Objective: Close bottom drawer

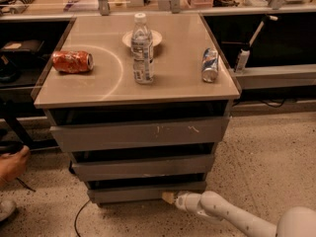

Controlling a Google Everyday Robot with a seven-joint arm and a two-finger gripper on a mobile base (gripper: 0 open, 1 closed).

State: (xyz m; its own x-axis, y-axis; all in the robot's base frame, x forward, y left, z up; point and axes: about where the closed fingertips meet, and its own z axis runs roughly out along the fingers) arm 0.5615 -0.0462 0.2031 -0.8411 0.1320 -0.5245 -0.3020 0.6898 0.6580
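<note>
Tabletop [187,89]: can [72,61] at left, bottle [142,51] at centre, plate [154,35] just behind it, second can [210,65] at right. Beneath, top drawer [140,135], middle drawer [143,167] and bottom drawer [133,193] stacked. Pincer [168,197] low against the bottom drawer's front, right of centre.

Btm drawer [143,193]: grey, plain low front, almost fully in; hand [168,197] at front.
</note>
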